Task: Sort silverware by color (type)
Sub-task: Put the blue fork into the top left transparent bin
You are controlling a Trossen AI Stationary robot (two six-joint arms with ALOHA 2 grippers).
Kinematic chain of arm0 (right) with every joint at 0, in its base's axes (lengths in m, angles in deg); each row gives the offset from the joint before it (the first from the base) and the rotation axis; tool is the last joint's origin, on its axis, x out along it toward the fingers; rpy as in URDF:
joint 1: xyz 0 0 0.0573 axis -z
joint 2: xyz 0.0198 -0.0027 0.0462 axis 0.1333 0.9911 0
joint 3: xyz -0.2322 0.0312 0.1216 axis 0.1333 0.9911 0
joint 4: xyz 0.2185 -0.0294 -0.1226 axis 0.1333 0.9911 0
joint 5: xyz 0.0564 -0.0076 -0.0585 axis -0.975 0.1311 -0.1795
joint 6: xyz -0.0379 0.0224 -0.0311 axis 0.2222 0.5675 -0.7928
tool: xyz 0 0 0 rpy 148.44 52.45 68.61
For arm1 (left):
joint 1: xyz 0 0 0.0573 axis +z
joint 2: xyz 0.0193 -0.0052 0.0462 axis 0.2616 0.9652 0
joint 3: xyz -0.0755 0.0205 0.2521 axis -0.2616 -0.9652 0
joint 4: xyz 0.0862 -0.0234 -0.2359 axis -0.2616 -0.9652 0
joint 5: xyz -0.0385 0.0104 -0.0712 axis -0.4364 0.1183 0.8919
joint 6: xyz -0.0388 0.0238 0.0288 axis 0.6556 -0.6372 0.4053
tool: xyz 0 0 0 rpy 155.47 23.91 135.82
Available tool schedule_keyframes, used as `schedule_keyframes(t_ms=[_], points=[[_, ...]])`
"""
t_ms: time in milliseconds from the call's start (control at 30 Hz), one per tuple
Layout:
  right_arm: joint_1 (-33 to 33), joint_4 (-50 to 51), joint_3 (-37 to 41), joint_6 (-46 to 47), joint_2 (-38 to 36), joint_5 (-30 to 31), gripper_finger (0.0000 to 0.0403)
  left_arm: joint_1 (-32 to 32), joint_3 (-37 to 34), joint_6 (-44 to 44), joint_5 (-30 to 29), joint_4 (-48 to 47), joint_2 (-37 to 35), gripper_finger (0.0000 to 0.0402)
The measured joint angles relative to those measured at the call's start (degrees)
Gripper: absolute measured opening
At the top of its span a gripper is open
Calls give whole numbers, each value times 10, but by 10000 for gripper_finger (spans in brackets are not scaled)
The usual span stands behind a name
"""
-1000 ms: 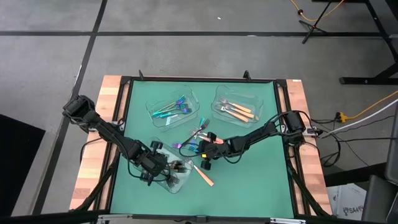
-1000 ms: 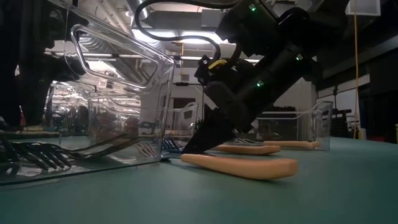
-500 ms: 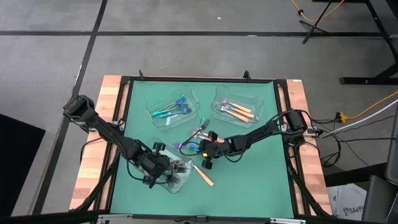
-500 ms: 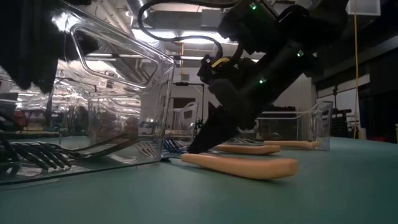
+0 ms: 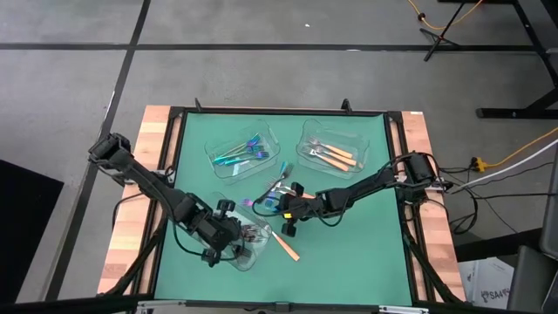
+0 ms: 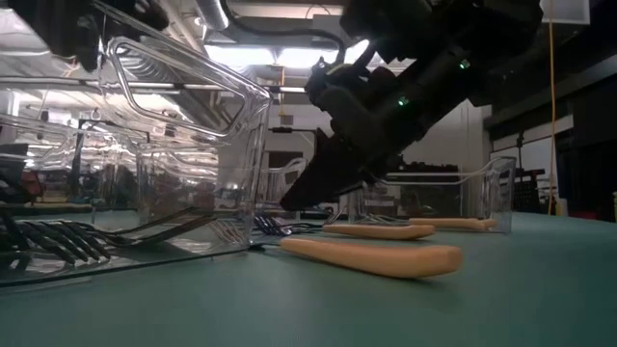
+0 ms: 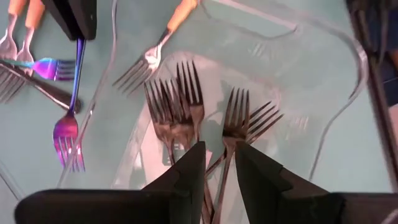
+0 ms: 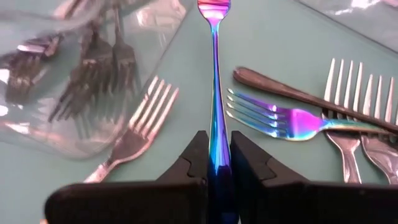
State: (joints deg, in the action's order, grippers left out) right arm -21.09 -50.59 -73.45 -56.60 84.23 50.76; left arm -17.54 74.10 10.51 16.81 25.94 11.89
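My right gripper (image 8: 216,163) is shut on an iridescent blue-purple fork (image 8: 214,74) near the table's middle, also seen as the right gripper (image 5: 283,209) from above. My left gripper (image 7: 219,177) hovers open over the near-left clear tray (image 5: 247,257), where several dark forks (image 7: 186,106) lie flat. On the mat lie another iridescent fork (image 8: 292,118), a dark utensil (image 8: 280,87), silver-tined forks (image 8: 357,118) and an orange-handled fork (image 6: 376,255). My right gripper pinches the iridescent fork's handle (image 8: 216,140) between its two fingers, which lie along the fork. The tines (image 8: 213,7) point away from the wrist, toward the table's left. The gripper's tip (image 6: 294,200) is raised off the mat; whether the tines still touch it I cannot tell.
A far-left tray (image 5: 242,153) holds iridescent forks, and a far-right tray (image 5: 330,150) holds orange-handled ones. Loose forks are piled at the table's middle (image 5: 277,186). The orange-handled fork (image 5: 286,246) lies beside the near-left tray. Green mat toward the near-right corner is free.
My right gripper has risen from the mat with the iridescent fork's handle, staying shut. My left gripper has lifted up out of the dark-fork tray and drifted slightly toward the table's right; the dark forks stay in the tray.
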Motion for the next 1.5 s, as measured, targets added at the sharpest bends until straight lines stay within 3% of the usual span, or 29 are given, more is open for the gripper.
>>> schedule_keyframes(t_ms=[333, 600, 1033, 1400, 1500], points=[[0, -77, -1, 0, -1, 1, 29, 0, 70, 19, 0, -83, 0, 81], [0, -141, -1, -15, -2, 20, 30, 0, 124, 113, 0, -172, 0, 81], [3, -241, -2, -32, -3, 111, 30, -4, 126, 136, -30, -183, 0, 81], [26, -270, -2, -40, -3, 114, 30, -4, 126, 150, -48, -183, 0, 81], [29, -266, -2, -43, -3, 92, 30, -4, 126, 150, -48, -183, 0, 81]])
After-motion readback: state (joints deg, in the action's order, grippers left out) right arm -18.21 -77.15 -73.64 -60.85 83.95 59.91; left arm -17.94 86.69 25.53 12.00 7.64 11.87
